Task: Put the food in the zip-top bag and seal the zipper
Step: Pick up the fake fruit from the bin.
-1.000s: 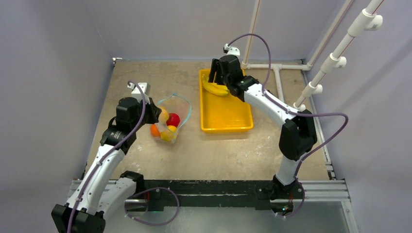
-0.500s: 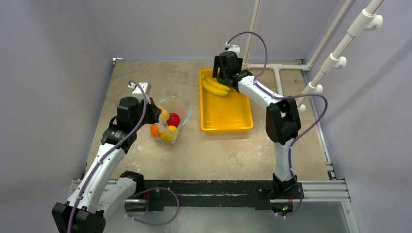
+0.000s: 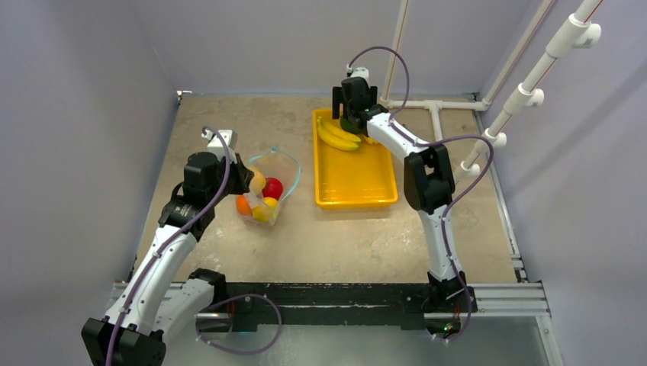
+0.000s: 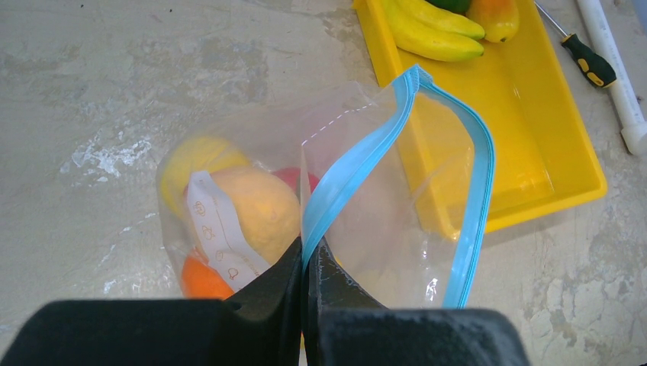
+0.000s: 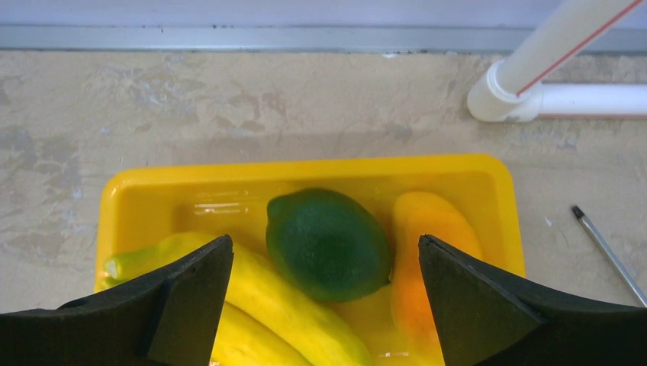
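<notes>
We see the zip-top bag (image 4: 385,229), clear and floppy, lying with its mouth gaping toward the yellow tray (image 4: 534,122). Its zipper (image 4: 358,164), a thin teal-blue strip, is unsealed and loops wide open, with the near side pinched between the closed fingers of the left gripper (image 4: 305,255). Inside the bag we make out a peach (image 4: 255,206), a yellow lemon (image 4: 194,156), a red apple (image 4: 301,179) and an orange (image 4: 202,278), bunched together. Outside the bag, at the tray's far end, lie the yellow bananas (image 5: 282,305), a dark green lime (image 5: 328,244) against them, and an orange mango (image 5: 427,252) close beside.
</notes>
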Robot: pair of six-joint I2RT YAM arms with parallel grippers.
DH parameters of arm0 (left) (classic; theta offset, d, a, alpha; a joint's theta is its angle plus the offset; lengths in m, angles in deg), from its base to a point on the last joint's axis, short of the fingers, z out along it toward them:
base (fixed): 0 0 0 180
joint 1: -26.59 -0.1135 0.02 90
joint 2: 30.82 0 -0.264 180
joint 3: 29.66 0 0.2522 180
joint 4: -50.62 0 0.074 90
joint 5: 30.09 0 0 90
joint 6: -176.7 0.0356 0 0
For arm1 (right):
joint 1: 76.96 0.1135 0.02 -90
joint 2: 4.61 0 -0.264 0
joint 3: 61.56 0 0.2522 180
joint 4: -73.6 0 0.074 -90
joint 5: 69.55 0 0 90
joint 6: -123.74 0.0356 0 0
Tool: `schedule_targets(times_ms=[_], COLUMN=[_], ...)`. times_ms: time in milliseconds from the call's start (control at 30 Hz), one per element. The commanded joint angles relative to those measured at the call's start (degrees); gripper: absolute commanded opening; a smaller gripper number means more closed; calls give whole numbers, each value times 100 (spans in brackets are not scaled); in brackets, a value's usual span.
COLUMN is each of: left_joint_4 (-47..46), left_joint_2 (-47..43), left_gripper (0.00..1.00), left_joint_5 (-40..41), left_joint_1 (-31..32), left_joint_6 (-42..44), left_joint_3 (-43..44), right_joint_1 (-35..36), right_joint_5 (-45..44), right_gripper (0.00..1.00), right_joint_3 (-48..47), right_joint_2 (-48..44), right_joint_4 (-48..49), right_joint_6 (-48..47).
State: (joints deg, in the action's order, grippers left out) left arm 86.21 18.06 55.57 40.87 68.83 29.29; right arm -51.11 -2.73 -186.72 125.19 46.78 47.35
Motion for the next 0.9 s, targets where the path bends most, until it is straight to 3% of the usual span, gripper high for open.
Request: schedule_targets(times_ms=[0, 467, 700, 867], left_joint_4=[-216, -222, -214, -222], left_joint_2=[-34, -10, 27, 38], left_gripper=[0, 0, 0, 0], left_joint_5=[-50, -54, -58, -74], left_joint_1=[4, 4, 4, 4], left_joint_6=[64, 72, 73, 73], left_joint_3=[5, 0, 3, 0], right_joint_1=[-10, -69, -86, -93], right_joint_5=[-111, 128, 68, 94], right_gripper=[95, 97, 88, 72], right_joint_3=[-585, -665, -656, -585], right_joint_2=[266, 724, 832, 830], right_joint_4=[-89, -78, -41, -20], right_joint_6=[-264, -310, -315, -315])
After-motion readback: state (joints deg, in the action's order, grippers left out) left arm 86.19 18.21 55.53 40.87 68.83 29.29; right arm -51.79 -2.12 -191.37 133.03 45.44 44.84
